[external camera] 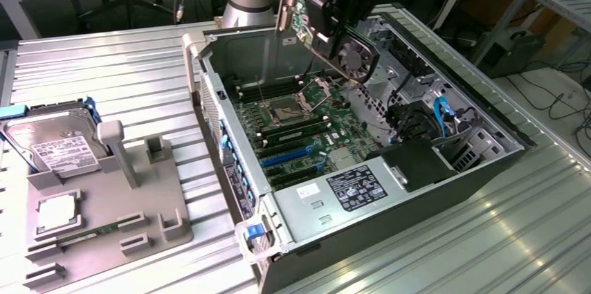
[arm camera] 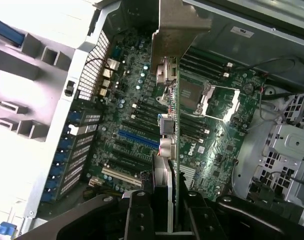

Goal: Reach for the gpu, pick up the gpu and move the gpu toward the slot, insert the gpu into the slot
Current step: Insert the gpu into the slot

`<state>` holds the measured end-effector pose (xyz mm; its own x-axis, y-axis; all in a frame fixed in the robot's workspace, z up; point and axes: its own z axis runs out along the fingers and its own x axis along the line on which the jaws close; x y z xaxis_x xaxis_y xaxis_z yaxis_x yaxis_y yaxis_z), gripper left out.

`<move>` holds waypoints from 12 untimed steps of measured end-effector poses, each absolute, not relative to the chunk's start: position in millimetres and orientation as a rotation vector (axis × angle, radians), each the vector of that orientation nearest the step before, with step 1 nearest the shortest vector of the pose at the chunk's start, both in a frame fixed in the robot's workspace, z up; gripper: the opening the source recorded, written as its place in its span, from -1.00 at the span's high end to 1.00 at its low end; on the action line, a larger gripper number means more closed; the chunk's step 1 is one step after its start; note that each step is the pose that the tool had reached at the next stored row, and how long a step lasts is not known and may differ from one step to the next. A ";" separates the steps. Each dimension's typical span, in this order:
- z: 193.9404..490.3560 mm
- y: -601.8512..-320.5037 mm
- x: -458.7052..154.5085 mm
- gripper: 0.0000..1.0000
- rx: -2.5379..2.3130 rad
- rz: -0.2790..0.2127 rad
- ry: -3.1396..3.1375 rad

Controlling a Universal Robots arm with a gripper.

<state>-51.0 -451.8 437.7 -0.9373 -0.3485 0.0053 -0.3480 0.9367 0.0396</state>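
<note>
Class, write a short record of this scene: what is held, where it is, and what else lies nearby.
Held: the gpu, gripped by the gripper
Position: in the air above the open computer case, over the motherboard, not seated in a slot
Nearby: hard drive in a grey holder, at the exterior view's left

Matt black plastic is seen shrouding the gpu (external camera: 344,41) — its bracket (arm camera: 179,25) bare silver metal; the table (external camera: 120,72), ribbed sheet metal.

Open air between gpu (external camera: 338,31) and motherboard (external camera: 305,128)
</note>
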 end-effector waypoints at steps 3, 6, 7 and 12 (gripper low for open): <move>437.7 -451.8 -51.0 0.44 0.607 -0.059 -3.069; 437.7 -451.8 -51.1 0.44 0.675 -0.059 -3.053; 437.7 -451.8 -51.1 0.44 0.693 -0.059 -3.049; 437.7 -451.8 -51.1 0.44 0.796 -0.058 -3.023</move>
<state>-51.1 -451.8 437.7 -0.8704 -0.4923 0.0053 -0.4918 0.8698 0.0396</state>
